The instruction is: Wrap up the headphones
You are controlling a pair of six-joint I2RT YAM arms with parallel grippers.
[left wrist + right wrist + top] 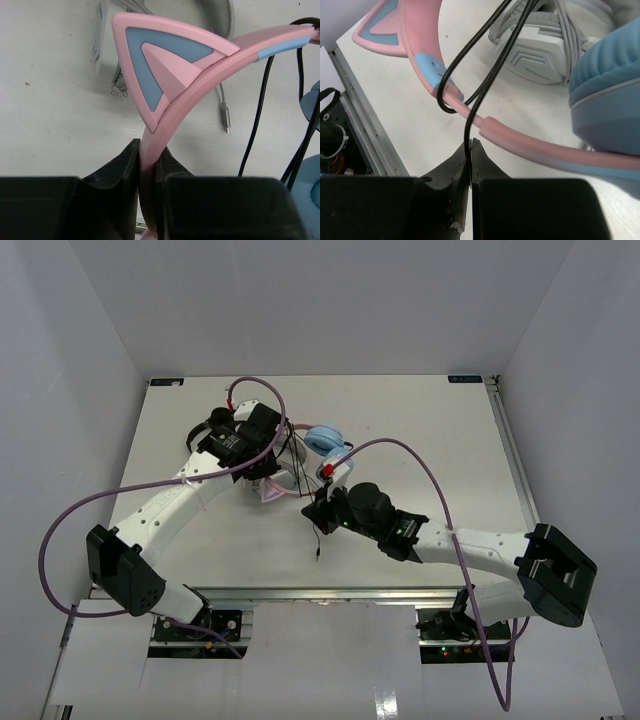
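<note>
The headphones are held up above the table between both arms. The pink headband with its cat ear rises straight out of my left gripper, which is shut on the band. In the top view that gripper is just left of the light blue ear cup. My right gripper is shut on the thin dark cable, which loops up over the pink band beside a blue ear cup. From above, the right gripper is below the ear cup, and a cable end dangles toward the table.
Grey-white headphones lie behind the pink ones, their grey plug resting on the table. Small black headphones sit beside the left wrist. The table's metal front rail is close to the right gripper. White walls enclose the table.
</note>
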